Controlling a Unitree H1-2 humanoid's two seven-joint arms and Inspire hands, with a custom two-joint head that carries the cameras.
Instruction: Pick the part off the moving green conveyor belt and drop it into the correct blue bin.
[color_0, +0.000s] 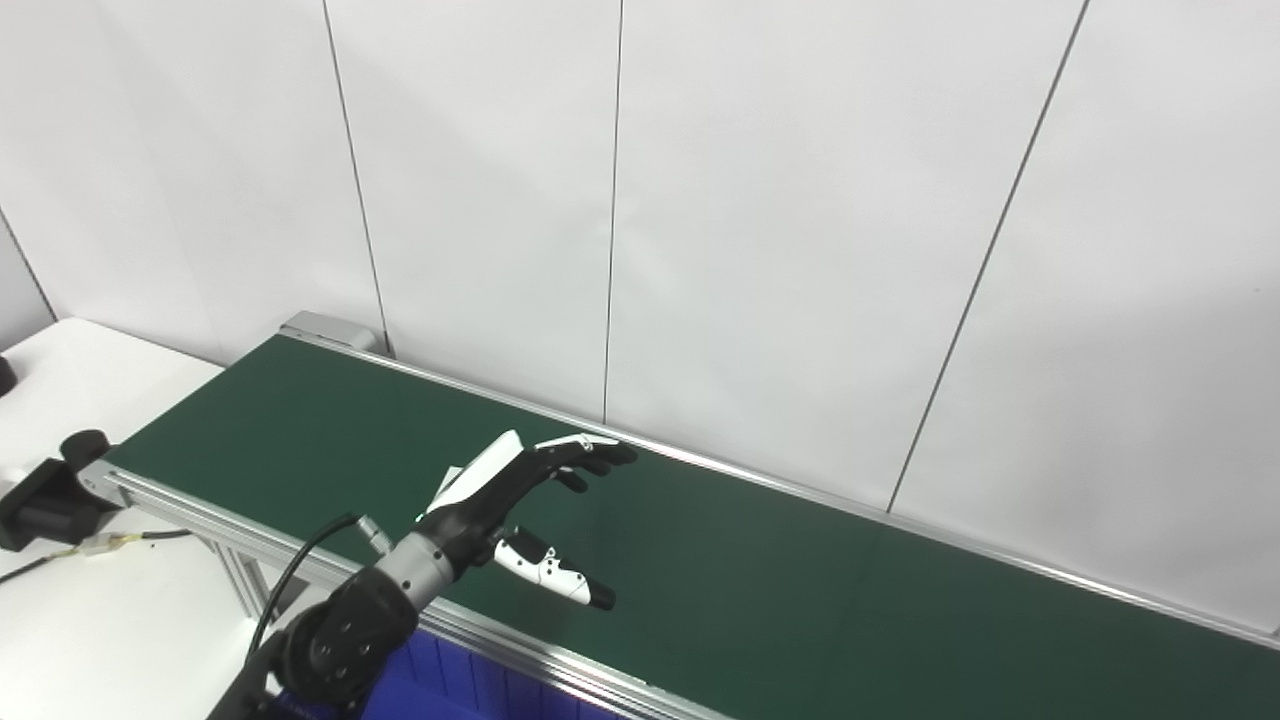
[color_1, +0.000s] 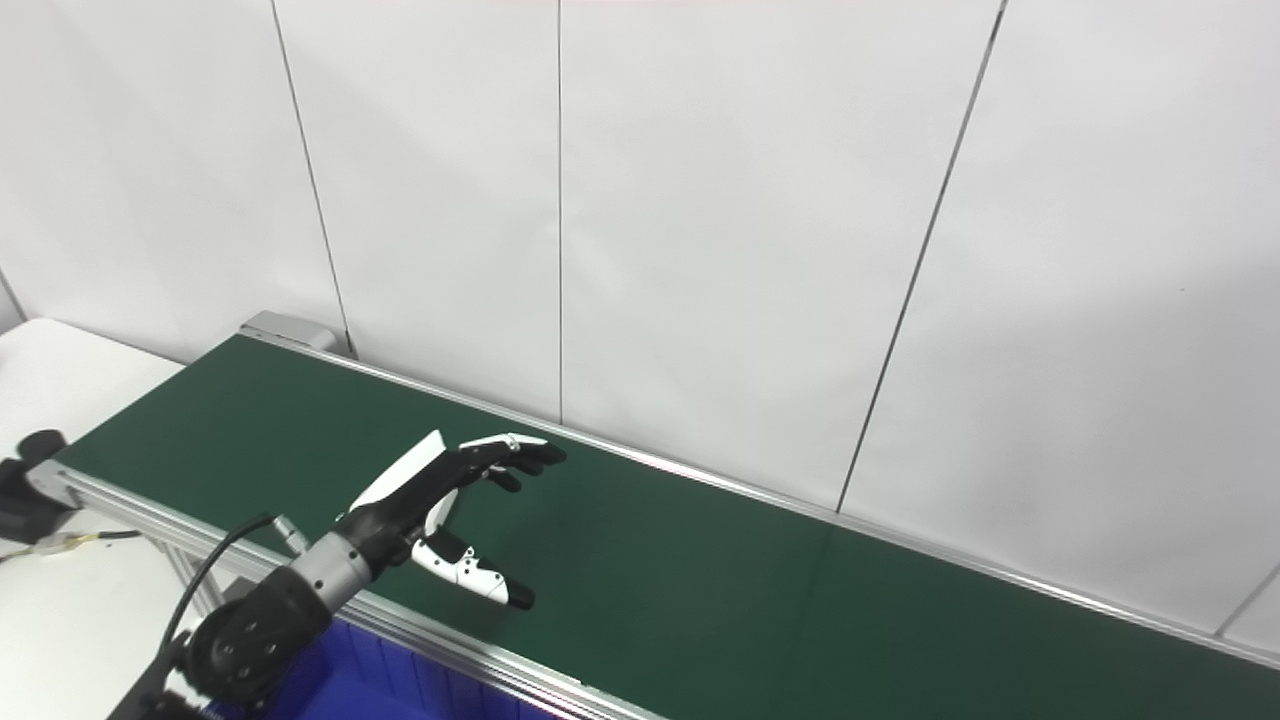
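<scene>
Part: white, on the conveyor belt (color_0: 800, 590), mostly hidden behind the left hand in both views, its edges showing. Blue bin (color_0: 450, 680), lower left, below the belt's near rail; left hand (color_0: 520, 500), left of centre, hovers over the belt, released, fingers and thumb spread, holding nothing. Judged best practice: hold this open pose low over the belt and close only once a part arrives between thumb and fingers.

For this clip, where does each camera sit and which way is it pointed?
Left eye view: on the head, looking down and forward at the green conveyor belt and white wall; the left hand, open, and its arm show.
Right eye view: beside it, facing the same way; the same hand sits further left in the picture, and a blue bin shows below the belt's near rail.
Shared: belt, wall, left hand, white table, white part mostly hidden behind the hand. No right hand appears.
</scene>
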